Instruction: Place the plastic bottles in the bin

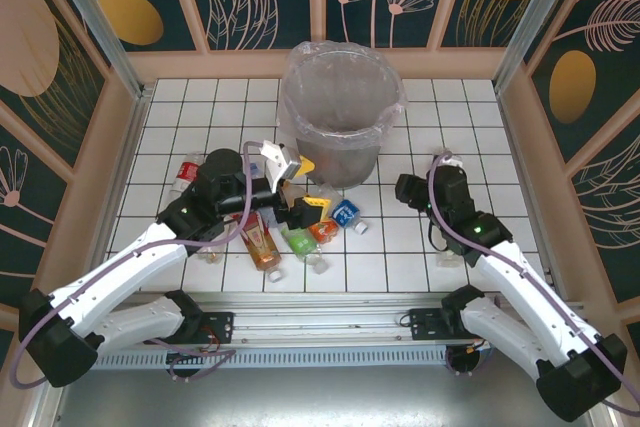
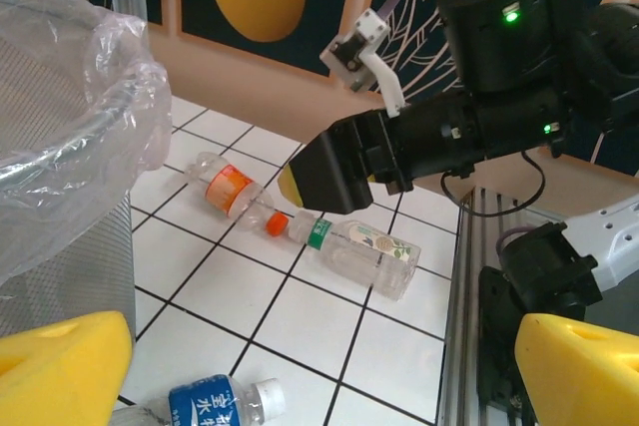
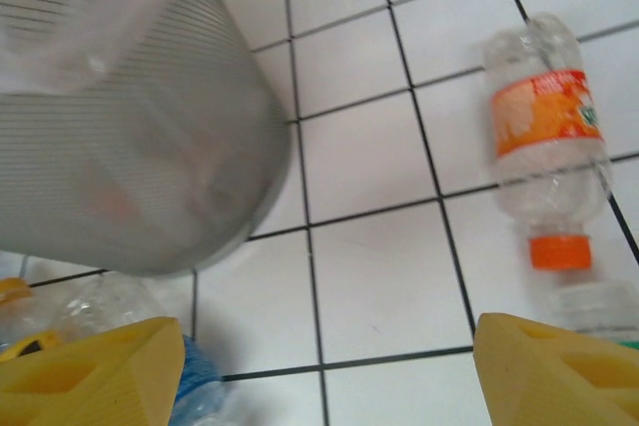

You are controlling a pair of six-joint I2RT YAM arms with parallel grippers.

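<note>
The bin (image 1: 335, 152) stood upright toward the far middle of the white tiled surface (image 1: 200, 107), its clear liner folded over the rim. The plastic bottles (image 1: 305, 232) lay on their sides outside the bin, most of them bunched on the tiles just in front of it. A red-labelled bottle (image 1: 185, 172) lay apart to the left. The left hand (image 1: 308, 185) hung above this bunch, close to the bin's near wall. In the left wrist view, the left hand (image 2: 319, 366) had its yellow fingertips (image 2: 60, 361) spread wide with nothing clamped between them. A blue-labelled bottle (image 2: 215, 404) lay on the tiles low between them, beside the bin (image 2: 60, 246). Farther off in that view, an orange-labelled bottle (image 2: 230, 192) and a clear bottle with a green neck band (image 2: 359, 246) lay end to end, cap nearly against cap. They rested beneath the right hand (image 2: 319, 177), which hovered over them without touching. From above, the right hand (image 1: 405, 187) sat to the right of the bin. In the right wrist view, the right hand (image 3: 319, 366) was likewise spread apart and held nothing. There the orange-labelled bottle (image 3: 544, 147) lay on the tiles to the right and the bin (image 3: 130, 147) stood to the left.
</note>
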